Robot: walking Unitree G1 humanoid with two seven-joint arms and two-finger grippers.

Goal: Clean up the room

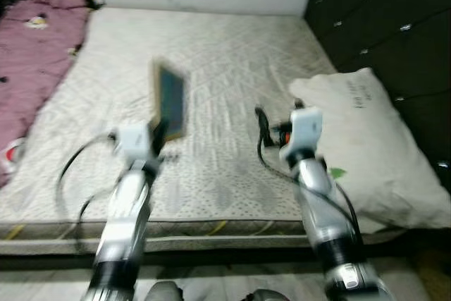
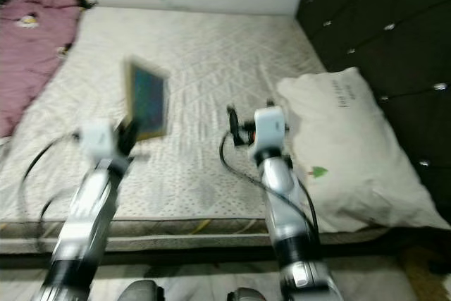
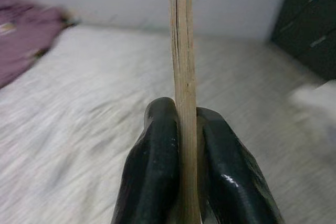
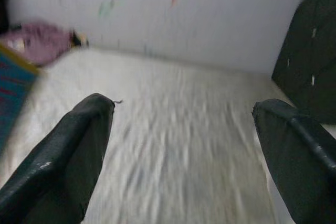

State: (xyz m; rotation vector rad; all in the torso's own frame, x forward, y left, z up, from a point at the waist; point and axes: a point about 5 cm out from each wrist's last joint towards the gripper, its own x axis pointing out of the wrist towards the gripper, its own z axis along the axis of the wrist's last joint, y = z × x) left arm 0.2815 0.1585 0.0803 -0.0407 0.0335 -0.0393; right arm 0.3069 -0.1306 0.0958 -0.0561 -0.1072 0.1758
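judging from the bed, the clean-up is only partly done: a flat wooden-framed picture board (image 1: pixel 170 100) is lifted clear of the mattress (image 1: pixel 211 54), while the pink blanket (image 1: pixel 32 40) lies bunched along the mattress's left edge and the white pillow (image 1: pixel 366 139) is sprawled over its right edge, near the front corner. a place for the board is not seen, so the putting away is taken to be what is left.

the board is pinched at its lower edge by the left gripper (image 3: pixel 185 129), whose two black fingers (image 3: pixel 152 166) are pressed against its two faces. it is held upright above the front left part of the mattress. its long axis is stood roughly vertical, tipped slightly, and its blue-green face is turned mostly to the robot's right and only a little toward it; in the left wrist view it is met edge-on as a thin strip of pale wood.

the right gripper (image 4: pixel 184 150) is held over the front right part of the mattress, beside the pillow, spread wide with nothing between its fingers.
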